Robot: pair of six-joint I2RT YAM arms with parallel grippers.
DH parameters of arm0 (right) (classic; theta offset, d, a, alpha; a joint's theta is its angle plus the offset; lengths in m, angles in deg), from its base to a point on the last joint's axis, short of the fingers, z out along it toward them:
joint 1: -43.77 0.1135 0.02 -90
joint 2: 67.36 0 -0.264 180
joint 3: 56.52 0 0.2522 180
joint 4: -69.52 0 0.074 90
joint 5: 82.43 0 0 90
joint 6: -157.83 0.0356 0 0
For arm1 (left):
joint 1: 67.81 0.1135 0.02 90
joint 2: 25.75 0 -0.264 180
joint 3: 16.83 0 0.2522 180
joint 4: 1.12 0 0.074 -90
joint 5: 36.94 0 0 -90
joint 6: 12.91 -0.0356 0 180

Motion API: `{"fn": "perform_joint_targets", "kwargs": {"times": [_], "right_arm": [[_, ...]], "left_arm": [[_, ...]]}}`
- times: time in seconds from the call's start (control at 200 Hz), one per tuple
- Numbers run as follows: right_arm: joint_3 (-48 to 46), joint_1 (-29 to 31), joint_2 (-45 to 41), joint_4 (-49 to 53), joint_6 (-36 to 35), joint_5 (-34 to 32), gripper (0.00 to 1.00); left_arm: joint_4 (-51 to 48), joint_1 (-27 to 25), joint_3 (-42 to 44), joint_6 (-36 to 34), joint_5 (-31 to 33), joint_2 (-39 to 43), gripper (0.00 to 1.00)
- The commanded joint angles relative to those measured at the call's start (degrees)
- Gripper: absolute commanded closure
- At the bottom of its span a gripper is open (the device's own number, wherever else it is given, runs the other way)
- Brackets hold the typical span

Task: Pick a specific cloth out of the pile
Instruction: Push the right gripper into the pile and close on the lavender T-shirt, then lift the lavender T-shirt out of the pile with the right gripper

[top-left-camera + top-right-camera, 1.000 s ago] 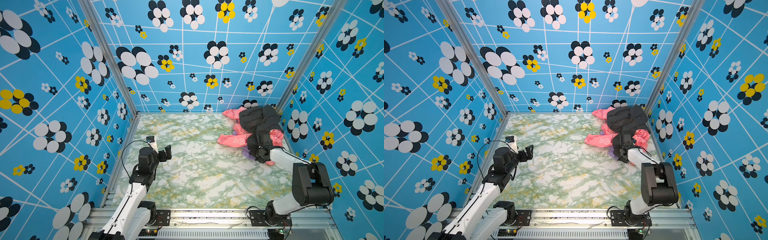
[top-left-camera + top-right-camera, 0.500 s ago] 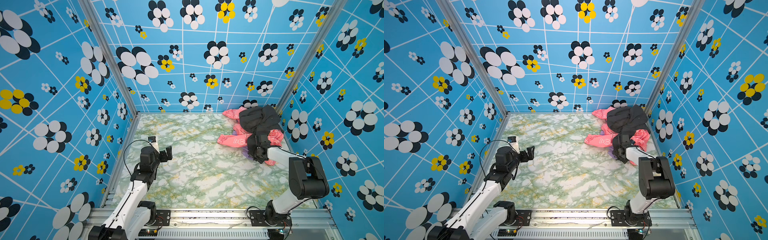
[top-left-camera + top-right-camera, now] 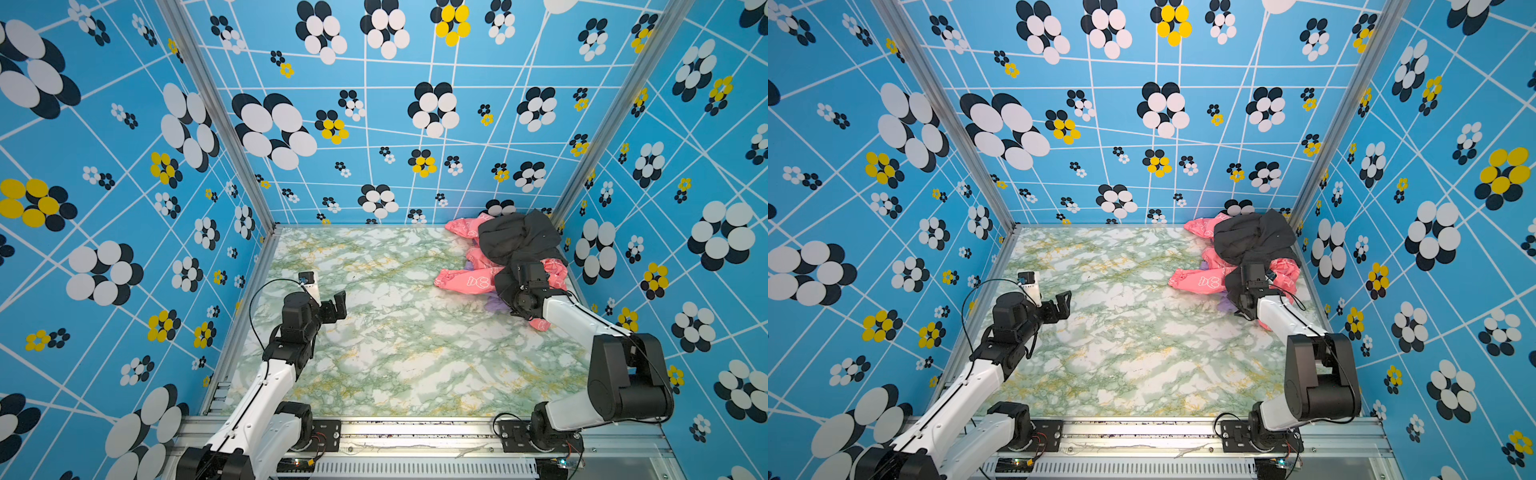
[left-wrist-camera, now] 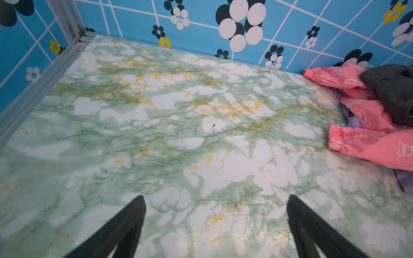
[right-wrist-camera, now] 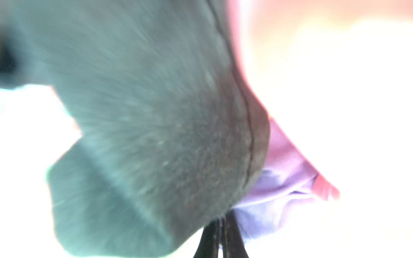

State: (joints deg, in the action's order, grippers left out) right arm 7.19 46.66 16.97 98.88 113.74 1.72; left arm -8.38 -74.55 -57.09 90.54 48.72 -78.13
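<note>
**Colleague:** What have you got, front to back?

**Operator:** Nearest me, the left gripper [image 4: 215,197] hovers over bare table [image 3: 395,332]. Its jaws are spread wide and hold nothing, well apart from the clothes. Further in, the right gripper [image 5: 221,220] is tucked into the near edge of the pile [image 3: 511,249], jaws pressed together.

**Colleague:** On the cloth?

**Operator:** The tips sit right where the cloth [image 5: 279,178], the lavender one, peeks out beneath the black garment [image 3: 515,237]. I can't tell whether they pinch lavender alone, the black hem too, or nothing. Most of the cloth lies under the black one and the pink garment [image 3: 465,282], over by the far right corner.

**Colleague:** So which step?

**Operator:** I judge it's the grasp, with the pull-out not yet done. Next I want a slow, low draw toward the open table, watching that black and pink fall away. If they drag along, my left can pin them.
</note>
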Motion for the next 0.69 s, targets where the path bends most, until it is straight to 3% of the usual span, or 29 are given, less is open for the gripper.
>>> {"fn": "perform_joint_targets", "kwargs": {"times": [0.0,0.265,0.69], "right_arm": [[2.3,0.4,-3.5,1.5,1.6,-2.1,1.0],[5.1,0.6,-9.4,1.9,2.2,-5.1,1.0],[14.8,2.1,-11.4,2.1,-1.3,-5.3,1.0]], "left_arm": [[1.8,-0.4,0.0,-1.4,-0.7,0.5,0.01],[3.0,-0.8,0.1,-2.0,-1.4,0.3,0.01],[4.7,-2.5,-0.3,-2.3,-1.9,-1.3,0.01]]}}
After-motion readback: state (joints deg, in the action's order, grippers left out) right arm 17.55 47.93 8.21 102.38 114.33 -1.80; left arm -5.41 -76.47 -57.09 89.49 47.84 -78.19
